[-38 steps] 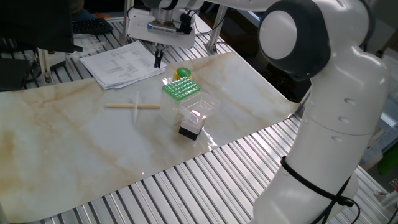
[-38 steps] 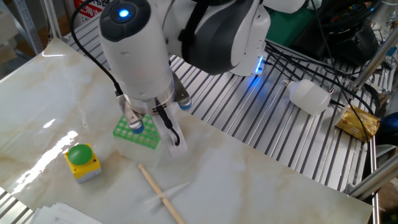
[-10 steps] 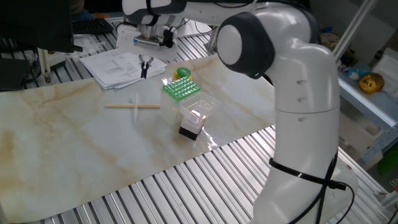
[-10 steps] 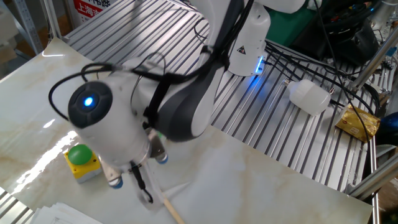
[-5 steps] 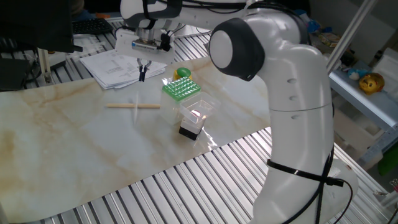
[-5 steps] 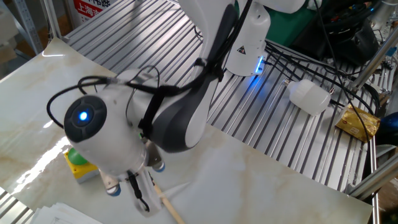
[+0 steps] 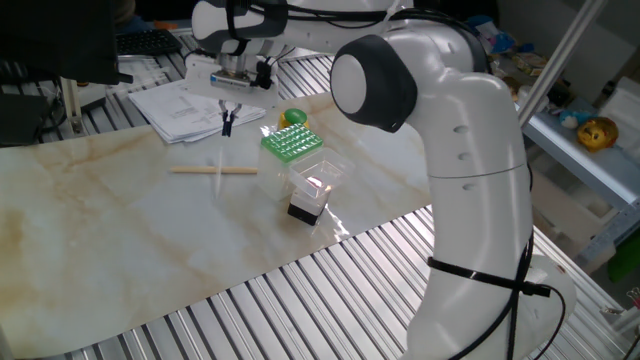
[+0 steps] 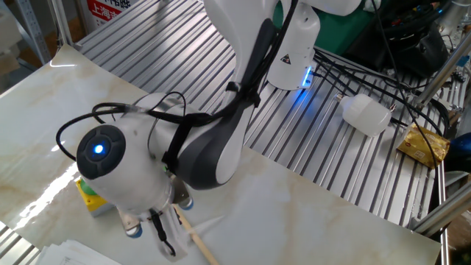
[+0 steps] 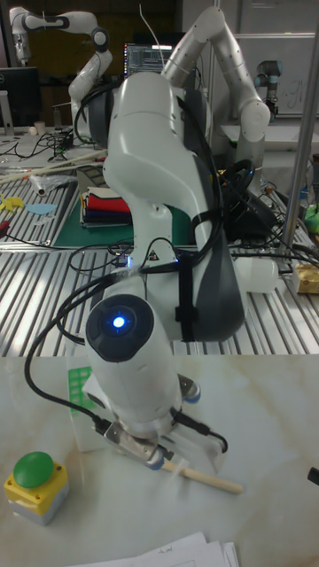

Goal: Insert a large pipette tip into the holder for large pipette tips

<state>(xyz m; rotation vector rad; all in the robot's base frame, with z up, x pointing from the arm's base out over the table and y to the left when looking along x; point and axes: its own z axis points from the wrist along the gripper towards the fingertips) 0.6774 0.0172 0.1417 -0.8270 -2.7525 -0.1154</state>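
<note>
The large pipette tip [image 7: 218, 184] is a faint clear cone lying on the marble board, crossing the tan wooden stick [image 7: 213, 171]. In the other fixed view the tip [image 8: 210, 221] shows just right of the stick [image 8: 194, 237]. The green holder [image 7: 288, 142] stands to the right of them. My gripper [image 7: 227, 121] hangs above the board's far edge, behind the stick and left of the holder. Its dark fingers [image 8: 160, 234] point down, a narrow gap apart, with nothing between them. The arm hides the holder in the other fixed view.
A green button on a yellow box [image 7: 293, 118] sits behind the holder. A clear box with a black base [image 7: 312, 188] stands in front of it. Loose papers [image 7: 190, 105] lie at the board's far edge. Metal slats surround the marble board [image 7: 120, 250].
The gripper has moved from beside the green holder leftwards and down, now hanging close behind the stick and tip. The things on the board have not moved.
</note>
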